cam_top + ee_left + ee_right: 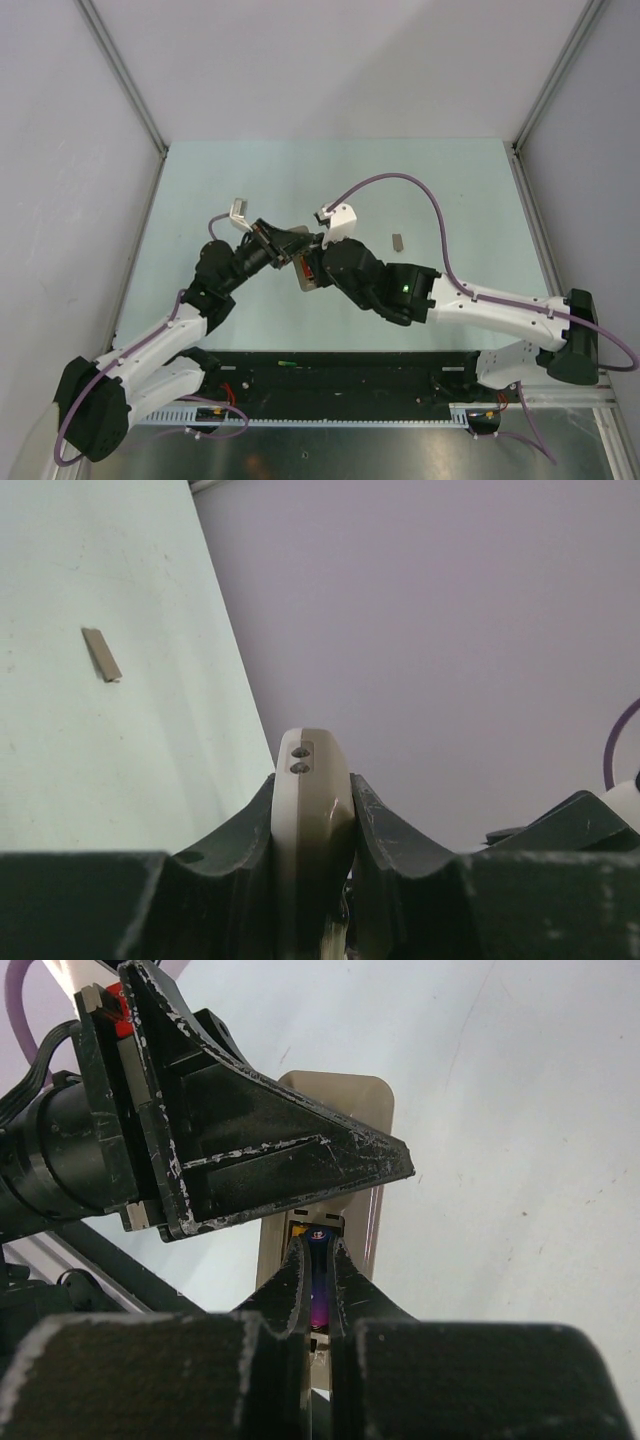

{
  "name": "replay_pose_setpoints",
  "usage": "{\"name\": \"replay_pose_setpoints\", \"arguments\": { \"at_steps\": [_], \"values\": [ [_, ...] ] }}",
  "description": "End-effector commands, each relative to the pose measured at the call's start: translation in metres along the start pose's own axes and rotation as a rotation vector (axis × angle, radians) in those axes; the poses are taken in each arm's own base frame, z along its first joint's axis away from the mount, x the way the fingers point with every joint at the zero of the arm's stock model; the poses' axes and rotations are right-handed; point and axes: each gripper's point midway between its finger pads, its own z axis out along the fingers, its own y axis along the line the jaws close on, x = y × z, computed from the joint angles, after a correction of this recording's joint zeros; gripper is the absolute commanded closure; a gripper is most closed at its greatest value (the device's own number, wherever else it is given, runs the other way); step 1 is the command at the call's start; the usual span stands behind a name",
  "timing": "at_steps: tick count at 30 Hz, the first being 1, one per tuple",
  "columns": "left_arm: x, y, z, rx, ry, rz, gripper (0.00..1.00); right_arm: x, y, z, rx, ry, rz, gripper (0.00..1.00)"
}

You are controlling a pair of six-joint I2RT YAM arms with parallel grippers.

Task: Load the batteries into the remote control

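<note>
Lab robot cell: white panels (60, 150) enclosing pale table (340, 180).

remote control (312, 820): smooth pale plastic, slight sheen | my left fingers (400, 852) and right fingers (283, 1295): matt black plastic, scuffed and scratched at the edges | battery (318, 1300): glossy violet skin | table (100, 770): matt, faintly speckled | cover piece (101, 654): dull grey

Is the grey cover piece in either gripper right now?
No, the grey cover piece lies flat on the table with nothing touching it.
</note>
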Motion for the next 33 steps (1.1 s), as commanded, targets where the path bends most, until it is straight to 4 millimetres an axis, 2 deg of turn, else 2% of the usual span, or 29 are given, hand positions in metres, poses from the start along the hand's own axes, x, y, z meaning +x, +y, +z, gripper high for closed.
{"name": "replay_pose_setpoints", "arguments": {
  "at_steps": [1,10,18,25,33],
  "values": [
    [-0.034,-0.084,-0.008,0.242,-0.128,0.071,1.0,0.06,-0.013,0.0,0.033,0.227,-0.035,1.0],
    [-0.033,-0.095,-0.013,0.285,-0.127,0.056,1.0,0.07,-0.021,0.007,0.051,0.281,0.006,1.0],
    [-0.04,-0.107,-0.021,0.35,-0.177,0.041,1.0,0.074,-0.018,0.006,0.04,0.306,0.027,1.0],
    [-0.038,-0.098,-0.018,0.331,-0.165,0.006,1.0,0.068,-0.02,0.004,0.061,0.28,0.011,1.0],
    [-0.029,-0.081,-0.01,0.286,-0.107,-0.095,1.0,0.055,-0.02,0.003,0.077,0.239,0.0,0.84]
  ]
}}
